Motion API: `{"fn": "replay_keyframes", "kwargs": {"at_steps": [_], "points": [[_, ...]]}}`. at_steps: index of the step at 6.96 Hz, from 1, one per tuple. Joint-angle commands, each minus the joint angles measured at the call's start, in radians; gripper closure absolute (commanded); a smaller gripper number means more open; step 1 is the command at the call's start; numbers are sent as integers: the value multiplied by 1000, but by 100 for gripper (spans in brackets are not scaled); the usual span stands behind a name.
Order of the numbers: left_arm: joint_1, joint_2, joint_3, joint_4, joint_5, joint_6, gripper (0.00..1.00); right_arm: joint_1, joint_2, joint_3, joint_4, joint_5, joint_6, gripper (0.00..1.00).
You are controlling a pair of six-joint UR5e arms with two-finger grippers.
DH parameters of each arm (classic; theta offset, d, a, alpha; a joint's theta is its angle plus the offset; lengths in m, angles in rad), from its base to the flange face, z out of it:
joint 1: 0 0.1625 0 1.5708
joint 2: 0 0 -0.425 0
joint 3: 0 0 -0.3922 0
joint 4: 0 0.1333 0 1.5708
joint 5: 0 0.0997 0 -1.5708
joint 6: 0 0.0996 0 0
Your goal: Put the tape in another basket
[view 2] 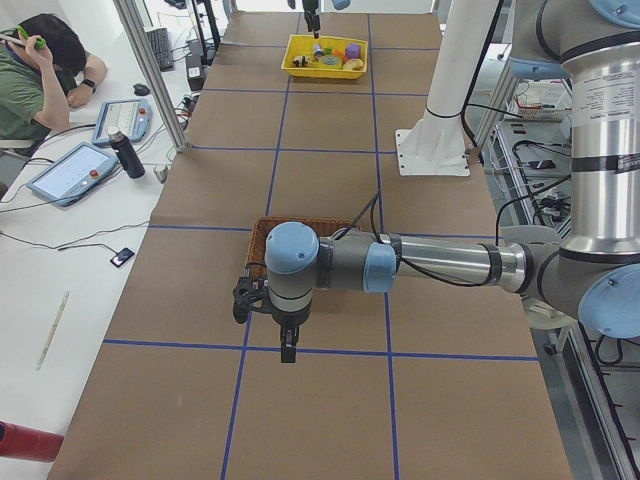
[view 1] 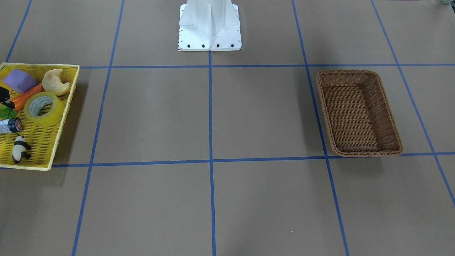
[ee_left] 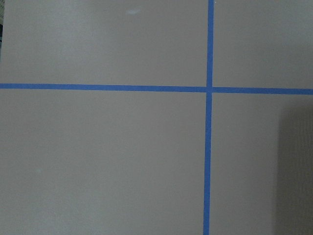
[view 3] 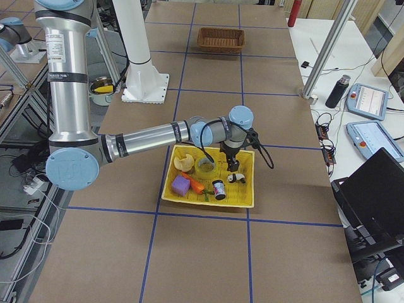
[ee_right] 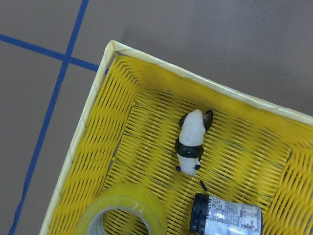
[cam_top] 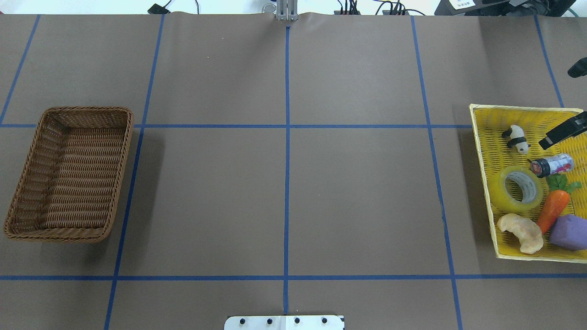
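Tape point(cam_top: 504, 192) lies untouched, right claw point(view 3: 231, 166) hovering nearby.

Tape point(cam_top: 495, 190): translucent yellow, white-grey core. Basket point(cam_top: 33, 169) on my left: brown wicker weave. Tray point(cam_top: 493, 137) on my right: yellow mesh. In it: panda point(cam_top: 517, 139) blk/wht, carrot point(cam_top: 554, 208) orange w/ green leaves, purple block point(cam_top: 568, 231), tan croissant point(cam_top: 523, 231). Table point(cam_top: 357, 197) brown, blue grid lines.

Bright even overhead light, soft short shadows beside the basket point(cam_top: 69, 174), left wrist view slightly blurred
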Motion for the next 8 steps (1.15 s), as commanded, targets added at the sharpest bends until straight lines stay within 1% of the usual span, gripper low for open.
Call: {"fn": "replay_keyframes", "kwargs": {"at_steps": [1,2,3,4,7,8], "points": [[0,0,2,-3,0,0,2,-81,33,-10,8,-27,-6,0],[0,-2,8,-5,0,0,2,-107,35,-13,24,-46,-35,0],[-1,-3,12,-5,0,0,2,-108,38,-34,25,-69,-164,0],[0,-3,10,-5,0,0,2,-106,36,-59,25,-60,-306,0],[0,-5,10,-5,0,0,2,-114,68,-76,25,-54,-369,0],[0,-5,10,-5,0,2,2,-117,73,-93,25,-54,-427,1]]}}
